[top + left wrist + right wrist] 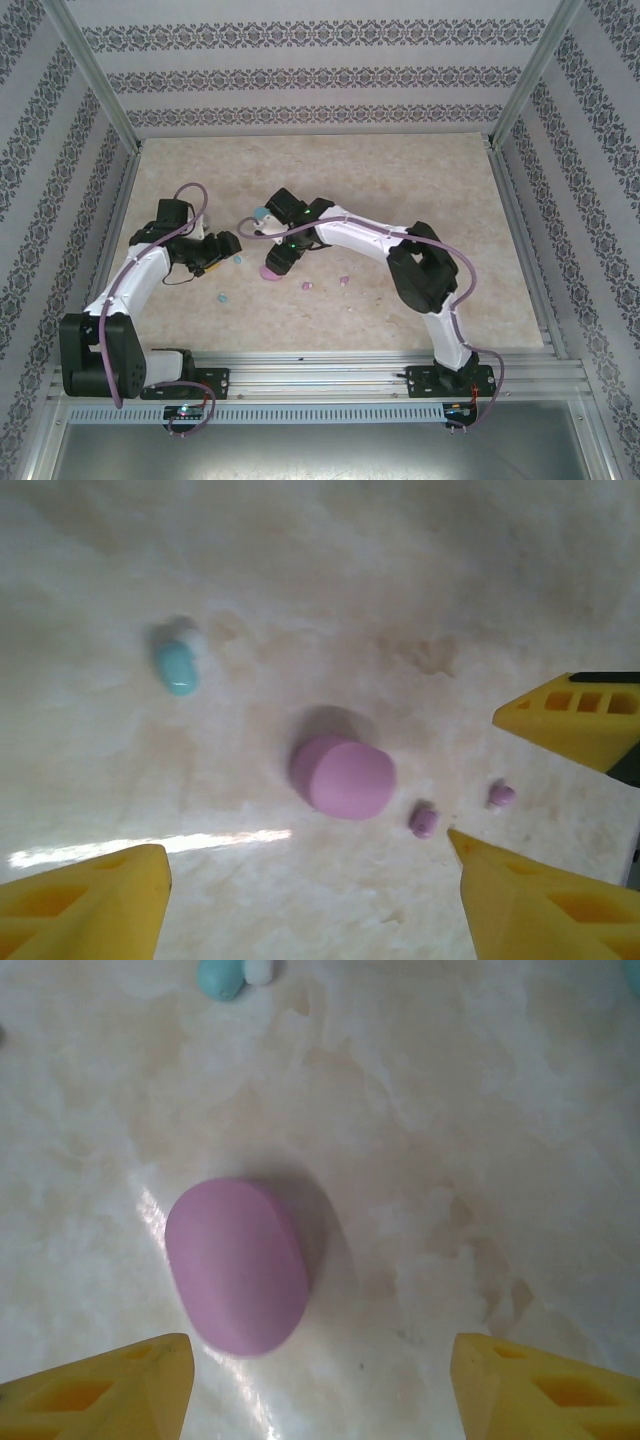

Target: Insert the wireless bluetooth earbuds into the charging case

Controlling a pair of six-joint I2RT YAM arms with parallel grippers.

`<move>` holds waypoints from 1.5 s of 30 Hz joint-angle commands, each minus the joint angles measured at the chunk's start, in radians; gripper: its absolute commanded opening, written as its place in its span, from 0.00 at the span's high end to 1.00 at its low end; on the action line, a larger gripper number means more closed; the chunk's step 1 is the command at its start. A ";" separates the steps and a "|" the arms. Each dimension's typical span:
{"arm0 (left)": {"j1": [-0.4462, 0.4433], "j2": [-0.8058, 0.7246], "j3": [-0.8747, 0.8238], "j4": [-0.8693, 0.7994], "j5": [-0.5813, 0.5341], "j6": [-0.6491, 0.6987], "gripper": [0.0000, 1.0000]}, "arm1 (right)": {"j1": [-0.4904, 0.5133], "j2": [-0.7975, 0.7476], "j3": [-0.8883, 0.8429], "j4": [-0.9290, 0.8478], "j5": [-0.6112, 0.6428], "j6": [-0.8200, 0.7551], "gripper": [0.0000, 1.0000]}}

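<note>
A closed pink oval case [268, 271] lies on the table between both grippers. In the left wrist view the case [345, 777] sits ahead of my open left gripper [308, 865], with two pale pink earbuds [424, 821] [502, 796] just right of it, near the right fingertip. A light blue earbud [177, 667] with a white tip lies farther left. My right gripper [320, 1360] is open above the table, the pink case [238, 1265] just ahead of its left finger. From above, the left gripper [228, 248] and right gripper [275, 255] flank the case.
The pink earbuds [307, 286] [343, 280] lie right of the case on the marbled table [400, 180]. Small light blue bits sit at the left [222, 297] [238, 262], and a turquoise object [260, 214] by the right wrist. Patterned walls surround the table.
</note>
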 commanded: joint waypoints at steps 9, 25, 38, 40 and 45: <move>0.094 0.035 0.017 -0.043 -0.030 0.042 0.22 | 0.048 0.139 0.170 -0.133 0.001 0.015 0.22; 0.102 0.078 0.016 0.004 0.039 0.042 0.23 | 0.060 0.204 0.170 -0.155 -0.016 -0.034 0.31; 0.102 0.104 0.024 0.030 0.246 0.064 0.37 | 0.056 0.093 0.073 -0.107 0.000 -0.050 0.63; 0.102 0.104 0.018 0.048 0.288 0.048 0.40 | 0.046 0.043 0.033 -0.084 -0.003 -0.041 0.63; 0.060 0.082 0.003 0.096 0.372 0.031 0.43 | -0.005 -0.089 -0.083 -0.045 -0.036 0.000 0.63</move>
